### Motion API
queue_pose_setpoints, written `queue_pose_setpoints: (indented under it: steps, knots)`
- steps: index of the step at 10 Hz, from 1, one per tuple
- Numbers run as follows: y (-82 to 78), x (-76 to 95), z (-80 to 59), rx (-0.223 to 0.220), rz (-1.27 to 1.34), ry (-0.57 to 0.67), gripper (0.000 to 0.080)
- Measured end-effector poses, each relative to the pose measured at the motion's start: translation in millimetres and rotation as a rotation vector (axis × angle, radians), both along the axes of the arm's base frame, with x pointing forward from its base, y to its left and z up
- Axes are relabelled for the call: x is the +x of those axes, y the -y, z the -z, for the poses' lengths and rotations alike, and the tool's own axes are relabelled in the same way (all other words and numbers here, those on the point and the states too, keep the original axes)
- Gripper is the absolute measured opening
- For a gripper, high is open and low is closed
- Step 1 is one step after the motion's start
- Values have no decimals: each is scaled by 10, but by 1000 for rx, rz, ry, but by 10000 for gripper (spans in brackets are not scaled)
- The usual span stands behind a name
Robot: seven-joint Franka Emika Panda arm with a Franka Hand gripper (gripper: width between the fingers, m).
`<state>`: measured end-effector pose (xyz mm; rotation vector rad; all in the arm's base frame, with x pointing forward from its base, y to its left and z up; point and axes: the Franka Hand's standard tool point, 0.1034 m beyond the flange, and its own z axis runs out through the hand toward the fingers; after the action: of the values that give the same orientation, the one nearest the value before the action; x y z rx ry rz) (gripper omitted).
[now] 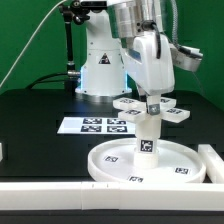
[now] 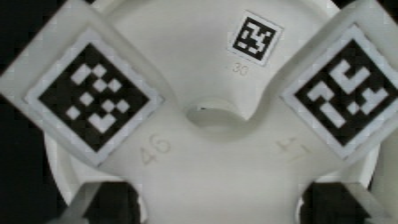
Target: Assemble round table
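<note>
Three white parts stack up in the exterior view: the round disc (image 1: 140, 165) lies flat on the black table (image 1: 40, 115) nr the front, the cylinder leg (image 1: 147, 138) stands upright at its centre w/ a tag facing the camera, and the cross-shaped base (image 1: 150, 107) sits on top of the leg, arms spread w/ tags up. The gripper (image 1: 152, 98) comes straight down onto the base's middle, arm body hiding the back arms; fingertips are clamped on the white plastic. Wrist view is almost all base (image 2: 196, 110), v. close & blurred: two big tags, one small tag, a centre hole, dark finger tips (image 2: 107, 200) only just showing at the frame edge. Marker board (image 1: 95, 125) lies behind the disc, partly blocked by the stack. White border frame (image 1: 212, 165) is cut off at the exterior view's right
</note>
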<state>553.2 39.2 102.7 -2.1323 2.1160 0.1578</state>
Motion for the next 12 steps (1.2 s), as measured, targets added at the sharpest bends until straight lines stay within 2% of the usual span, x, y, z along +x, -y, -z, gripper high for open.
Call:
queue_pose_setpoints:
  steps: [2,3,4,5,8,11,12]
  knots:
    - [-2,7,-3,7,105,-13,448]
    - [-14,4,4,11,150,-22,543]
    - [-21,2,2,11,119,-19,543]
    - [-32,10,-58,18,88,-19,630]
    - [-59,57,-289,41,66,2,646]
    - [-78,44,-248,37,29,3,648]
    - [-128,4,-207,23,-119,-16,648]
